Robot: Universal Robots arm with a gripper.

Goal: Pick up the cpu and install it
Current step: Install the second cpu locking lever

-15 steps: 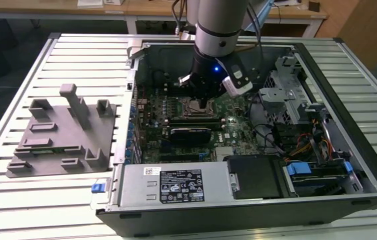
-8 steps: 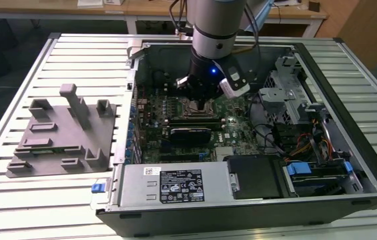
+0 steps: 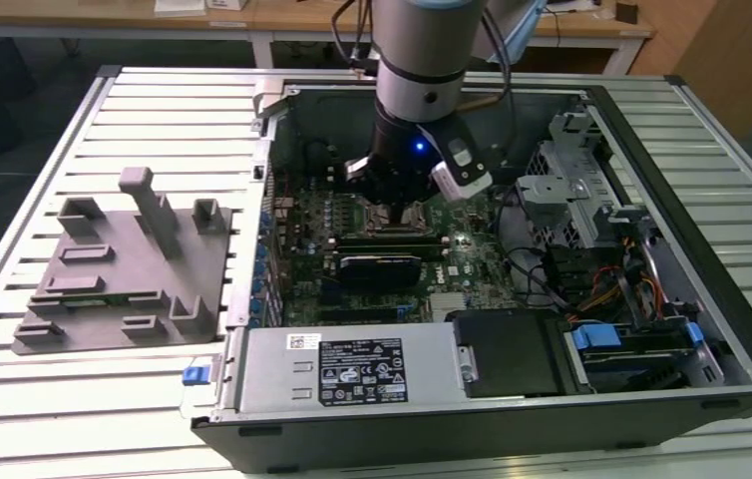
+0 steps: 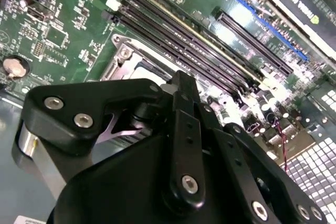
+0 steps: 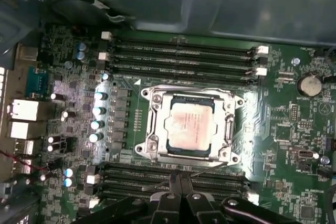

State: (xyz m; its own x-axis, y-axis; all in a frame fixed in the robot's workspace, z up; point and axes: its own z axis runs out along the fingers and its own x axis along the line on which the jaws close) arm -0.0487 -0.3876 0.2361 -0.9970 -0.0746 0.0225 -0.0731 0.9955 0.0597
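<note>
Sitting flat in the socket (image 5: pixel 190 125), the cpu (image 5: pixel 190 128) shows its pale silver top square to the metal frame in the first wrist view; by this evidence it is already placed, frame closed over it. Memory slots (image 5: pixel 184 56) run parallel on two opposite sides of the socket. Chip is square, so no long axis matters; its edges align with the slot rows.

Gripper (image 5: pixel 178 199) sits just beside the socket, above the nearer bank of slots, chip lying straight ahead of the linkage. Linkage arms appear drawn together, nothing held between them; fingertips themselves hidden, so I cannot tell the opening for certain.

Exterior view: arm stands vertical inside the open computer case (image 3: pixel 695 150), grey fixture (image 3: pixel 124 269) well apart at the exterior view's left.
</note>
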